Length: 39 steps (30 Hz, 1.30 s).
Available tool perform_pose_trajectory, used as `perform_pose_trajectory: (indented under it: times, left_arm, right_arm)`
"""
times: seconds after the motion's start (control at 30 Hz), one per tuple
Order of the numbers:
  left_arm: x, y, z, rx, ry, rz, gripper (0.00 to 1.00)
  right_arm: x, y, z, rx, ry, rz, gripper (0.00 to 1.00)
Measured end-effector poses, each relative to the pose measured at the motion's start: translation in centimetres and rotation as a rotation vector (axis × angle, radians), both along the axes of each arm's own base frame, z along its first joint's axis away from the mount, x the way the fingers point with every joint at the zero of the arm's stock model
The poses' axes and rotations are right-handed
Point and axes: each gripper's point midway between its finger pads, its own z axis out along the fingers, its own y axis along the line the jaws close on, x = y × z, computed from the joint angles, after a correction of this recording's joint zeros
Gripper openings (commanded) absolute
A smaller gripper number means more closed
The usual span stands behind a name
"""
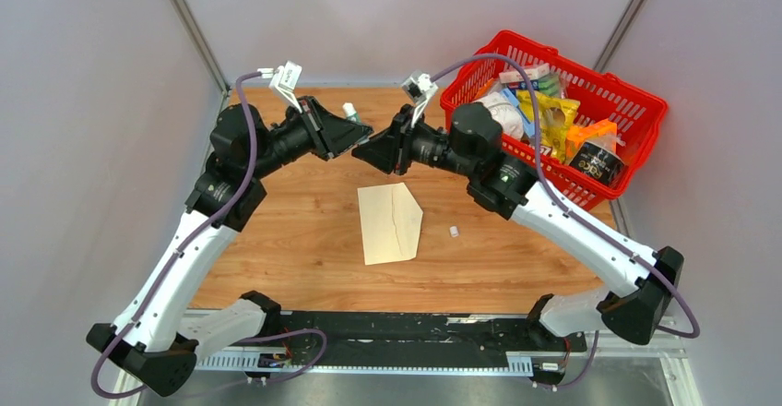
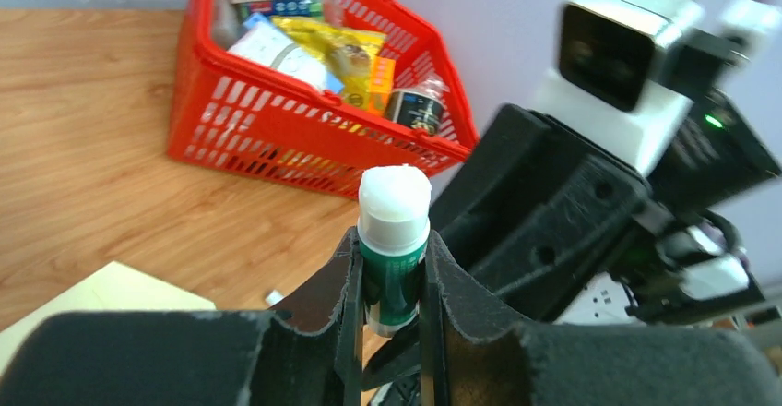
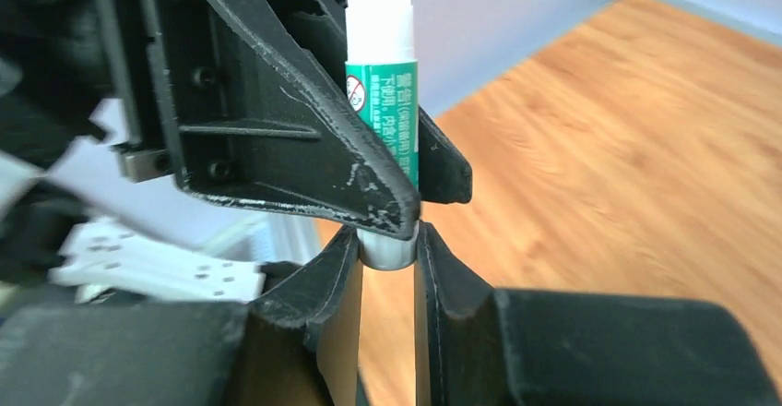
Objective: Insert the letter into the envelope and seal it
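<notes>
The cream envelope (image 1: 389, 223) lies flat on the wooden table, its pointed flap towards the right; a corner of it shows in the left wrist view (image 2: 111, 286). The letter is not in view. Both grippers meet above the table behind the envelope. My left gripper (image 1: 363, 138) (image 2: 392, 268) is shut on the green body of an uncapped glue stick (image 2: 395, 231) (image 3: 383, 101), whose white tip (image 1: 350, 110) points away. My right gripper (image 1: 358, 155) (image 3: 387, 244) is shut on the stick's grey base end.
A red basket (image 1: 636, 101) full of packets and tins stands at the back right; it also shows in the left wrist view (image 2: 304, 148). A small white cap (image 1: 454, 232) lies on the table right of the envelope.
</notes>
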Motion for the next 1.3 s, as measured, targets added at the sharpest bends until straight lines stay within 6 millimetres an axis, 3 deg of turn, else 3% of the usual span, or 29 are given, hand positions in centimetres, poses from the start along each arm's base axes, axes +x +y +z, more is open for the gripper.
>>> perform_pose_trajectory:
  times: [0.23, 0.3, 0.43, 0.5, 0.67, 0.93, 1.17, 1.3]
  left_arm:
    - [-2.9, -1.0, 2.4, -0.037, -0.126, -0.154, 0.00]
    - [-3.7, -1.1, 3.2, -0.051, -0.163, -0.186, 0.00]
    - [-4.5, -1.0, 3.9, -0.059, -0.201, -0.207, 0.00]
    - [-4.2, -0.5, 3.7, -0.048, -0.195, -0.175, 0.00]
    - [-2.1, 0.9, 2.6, -0.007, -0.115, -0.028, 0.00]
    - [0.1, 2.2, 1.2, 0.013, 0.000, 0.118, 0.00]
    - [1.2, 2.2, -0.7, 0.026, 0.088, 0.151, 0.00]
    - [1.5, 2.3, -0.9, 0.026, 0.101, 0.162, 0.00]
  right_arm:
    - [-3.3, -0.6, 2.7, 0.247, 0.128, 0.308, 0.07]
    - [-4.1, -0.7, 3.5, 0.285, 0.143, 0.365, 0.17]
    - [-4.7, -0.7, 4.1, 0.307, 0.152, 0.401, 0.57]
    - [-4.1, -1.0, 4.0, 0.295, 0.140, 0.359, 0.62]
    - [-1.9, -1.5, 3.6, 0.189, 0.067, 0.123, 0.63]
    - [-1.8, 0.3, 1.3, -0.064, -0.102, -0.168, 0.63]
    - [1.9, 1.5, -0.7, -0.253, -0.206, -0.396, 0.62]
    - [3.4, 1.5, -1.1, -0.317, -0.233, -0.470, 0.41]
